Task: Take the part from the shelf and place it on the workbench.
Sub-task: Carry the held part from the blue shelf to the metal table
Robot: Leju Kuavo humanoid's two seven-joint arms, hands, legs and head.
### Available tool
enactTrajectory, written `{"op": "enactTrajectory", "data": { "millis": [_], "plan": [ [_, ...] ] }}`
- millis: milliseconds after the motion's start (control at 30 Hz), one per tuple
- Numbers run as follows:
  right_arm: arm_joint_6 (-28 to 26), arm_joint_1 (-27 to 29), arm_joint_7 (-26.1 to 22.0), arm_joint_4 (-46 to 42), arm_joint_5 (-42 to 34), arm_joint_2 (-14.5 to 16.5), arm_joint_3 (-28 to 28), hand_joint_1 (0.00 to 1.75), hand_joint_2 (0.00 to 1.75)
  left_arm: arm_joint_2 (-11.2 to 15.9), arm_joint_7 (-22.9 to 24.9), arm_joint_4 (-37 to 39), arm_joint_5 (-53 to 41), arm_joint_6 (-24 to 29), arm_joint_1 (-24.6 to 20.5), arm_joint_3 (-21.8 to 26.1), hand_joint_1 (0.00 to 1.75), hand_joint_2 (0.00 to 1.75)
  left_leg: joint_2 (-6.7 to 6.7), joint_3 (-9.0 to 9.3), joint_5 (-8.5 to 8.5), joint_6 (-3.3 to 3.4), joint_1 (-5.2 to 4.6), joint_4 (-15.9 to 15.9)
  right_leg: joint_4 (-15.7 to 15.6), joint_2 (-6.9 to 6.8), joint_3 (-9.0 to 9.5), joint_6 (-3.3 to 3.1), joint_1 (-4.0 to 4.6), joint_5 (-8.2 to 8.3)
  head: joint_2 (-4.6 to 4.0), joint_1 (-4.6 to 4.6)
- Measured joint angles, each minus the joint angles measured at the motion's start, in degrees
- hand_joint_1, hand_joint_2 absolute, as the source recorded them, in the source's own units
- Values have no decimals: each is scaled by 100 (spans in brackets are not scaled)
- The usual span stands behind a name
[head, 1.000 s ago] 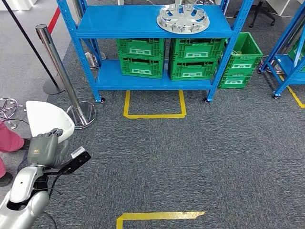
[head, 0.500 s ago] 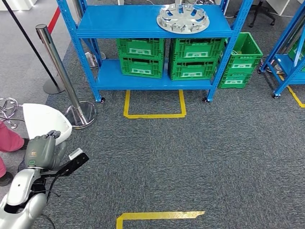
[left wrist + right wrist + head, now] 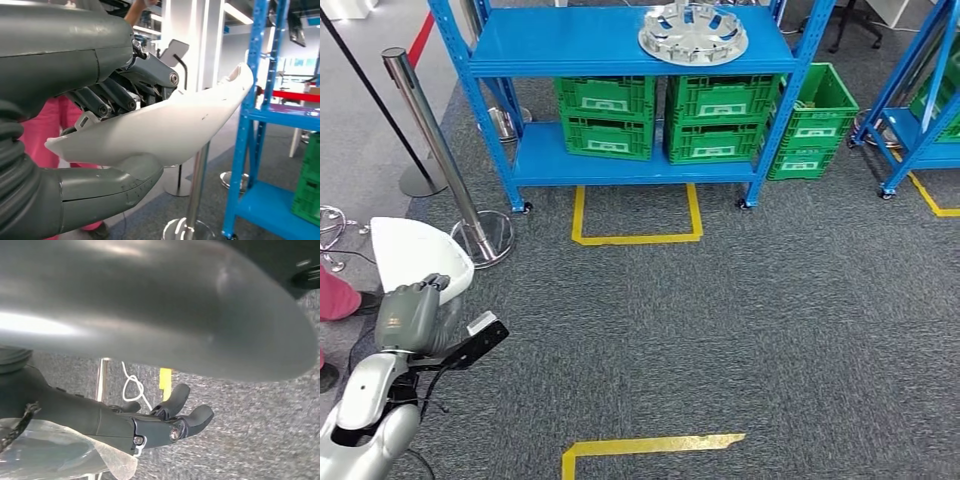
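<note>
My left hand grips a white curved plastic part at the lower left of the head view, low beside my body. In the left wrist view the white part lies between the thick thumb and the darker fingers, its far end pointing toward a blue shelf post. My right hand hangs over the grey carpet, fingers loosely extended with nothing in them.
A blue shelf stands ahead, carrying a silver wheel cover and green crates. A chrome stanchion with a round base stands near my left hand. A person in pink is at the far left. Yellow tape marks the carpet.
The whole picture has shifted slightly, so the camera has moved. My left hand still holds the white part in about the same place.
</note>
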Motion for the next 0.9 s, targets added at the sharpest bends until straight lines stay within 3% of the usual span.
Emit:
{"op": "enactTrajectory", "data": {
  "millis": [67,100,200,233,267,333,400,433,467,500,567,633,700,733,800,867,900],
  "plan": [
    [8,-24,0,2,6,0,1,0,0,-5,0,-5,-1,-2,3,14,175,175,77,1,-7,-54,-14,29,-807,-183,469,-42,17,226,0,-3],
    [12,-36,0,2,9,1,2,0,0,-7,0,-8,-5,-3,3,23,175,175,114,4,-10,-90,-24,43,-1031,-233,586,-74,28,270,1,-9],
    [14,-34,1,2,19,1,7,0,0,-15,0,-18,-19,-10,2,37,175,175,209,16,-15,-199,-14,60,-1103,-124,602,-192,49,308,1,-22],
    [15,-27,1,2,22,1,9,0,0,-17,0,-21,-20,-13,4,41,175,175,154,5,-69,-240,3,103,-1107,-77,607,-235,44,333,0,-24],
    [16,-23,1,2,26,1,11,0,0,-17,0,-23,-20,-15,8,50,175,175,50,-40,-196,-277,20,239,-1114,-29,611,-279,36,364,0,-29],
    [20,-23,-6,2,36,1,14,0,0,-14,0,-24,-21,-17,24,73,175,175,-204,-266,-632,-329,41,881,-1116,80,589,-336,29,411,0,-39],
    [27,-12,-32,2,44,1,22,0,0,-13,0,-24,-22,-19,55,91,175,175,-287,-525,-973,-339,44,1612,-1100,215,554,-352,37,431,0,-38],
    [30,0,-51,2,46,1,29,0,0,-13,-1,-24,-22,-21,72,98,175,175,-294,-556,-988,-333,44,1748,-1086,289,540,-352,41,435,0,-39],
    [31,12,-67,2,47,1,40,0,0,-12,0,-25,-22,-23,86,108,175,175,-306,-484,-889,-320,45,1651,-1069,367,530,-351,43,437,0,-38],
    [32,20,-80,2,48,0,51,0,0,-11,-1,-28,-22,-25,94,120,175,175,-348,-319,-704,-303,47,1346,-1051,446,524,-347,44,436,0,-39],
    [32,16,-96,2,49,1,65,0,0,-8,0,-40,-22,-25,101,148,175,175,-609,60,-382,-262,68,581,-1007,596,493,-321,45,436,0,-35],
    [32,6,-109,2,51,0,68,0,0,-2,-1,-58,-20,-25,108,170,175,175,-792,217,-315,-240,81,213,-971,730,414,-258,37,455,1,-34],
    [32,24,-118,4,52,-2,69,0,0,0,-1,-79,-18,-25,114,178,175,175,-693,209,-320,-214,80,174,-974,865,330,-173,22,493,1,-35],
    [32,41,-120,7,52,-3,69,0,0,-1,0,-89,-18,-25,111,178,175,175,-618,209,-304,-185,88,152,-953,845,290,-140,23,480,1,-31],
    [31,48,-121,12,54,-5,70,0,0,-3,0,-108,-20,-24,111,179,175,175,-456,209,-269,-118,104,105,-646,569,106,-91,45,279,1,10],
    [32,25,-122,13,60,-5,73,0,0,-8,0,-120,-21,-25,134,180,175,175,-293,189,-256,-88,83,100,81,218,-231,-57,46,-96,0,48],
    [35,14,-118,13,66,-4,74,0,0,-10,0,-121,-21,-27,147,180,175,175,-208,179,-254,-86,73,101,433,144,-389,-42,38,-235,0,47]
  ]
}}
